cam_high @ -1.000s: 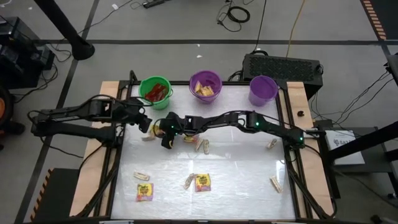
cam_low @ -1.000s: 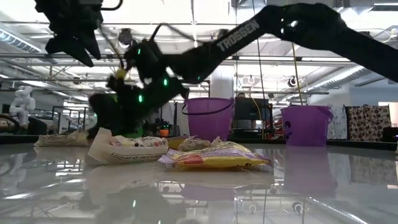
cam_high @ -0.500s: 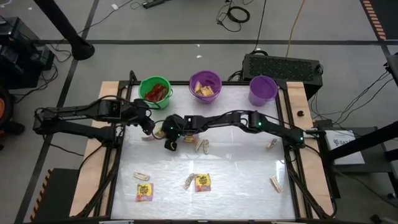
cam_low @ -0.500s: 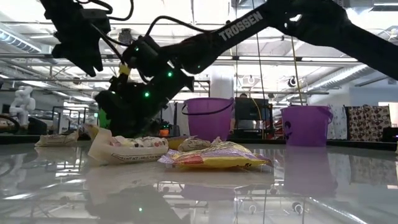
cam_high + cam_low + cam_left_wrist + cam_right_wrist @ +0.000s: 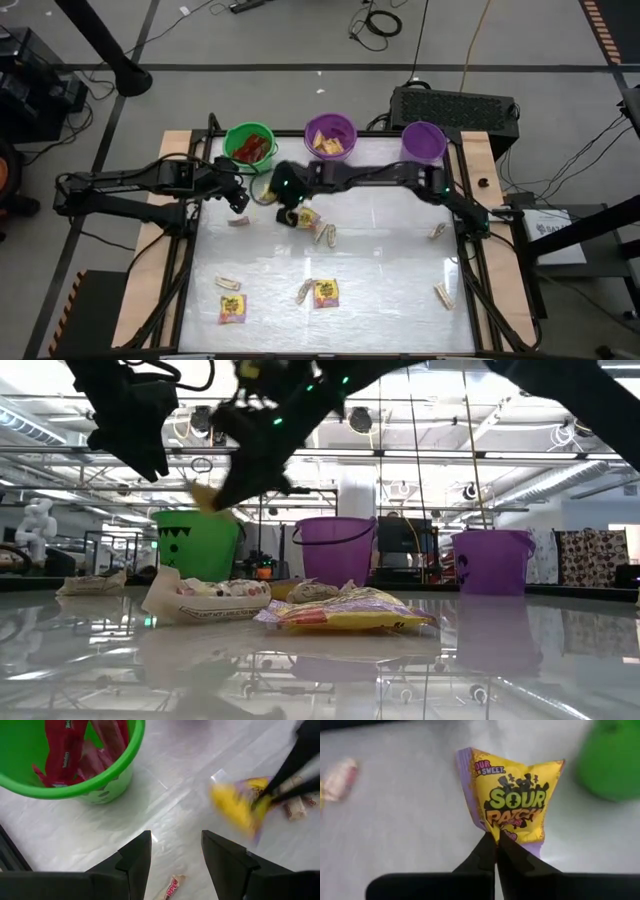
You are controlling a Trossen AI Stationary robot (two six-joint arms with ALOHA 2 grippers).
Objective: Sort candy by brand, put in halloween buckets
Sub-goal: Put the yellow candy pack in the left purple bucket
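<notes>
My right gripper (image 5: pixel 496 851) is shut on a yellow candy packet (image 5: pixel 512 800) with dark print, held in the air near the green bucket (image 5: pixel 250 147). The left wrist view shows the same packet (image 5: pixel 239 809) at my right gripper's fingertips (image 5: pixel 260 802). Red candy lies in the green bucket and yellow candy in the deep purple bucket (image 5: pixel 330 137). The lavender bucket (image 5: pixel 423 145) stands to their right. My left gripper (image 5: pixel 238 203) hangs open above a tan candy (image 5: pixel 172 887) and holds nothing. My right gripper pinches one edge of the yellow packet (image 5: pixel 498 833) between its two shut fingers. The fingers slant down from the table's right side. The packet is lifted clear of the table and sticks out beyond the fingertips (image 5: pixel 205 495).
More candy lies flat on the table: a yellow packet (image 5: pixel 305 218) and a tan piece (image 5: pixel 325 235) at the middle. Two yellow packets (image 5: pixel 232 308) (image 5: pixel 326 293) and tan pieces (image 5: pixel 228 283) (image 5: pixel 442 295) lie toward the near edge.
My right gripper has shut on the yellow packet at the table, then risen and gone toward the far edge and the green bucket. The packet has been lifted clear of the table.
</notes>
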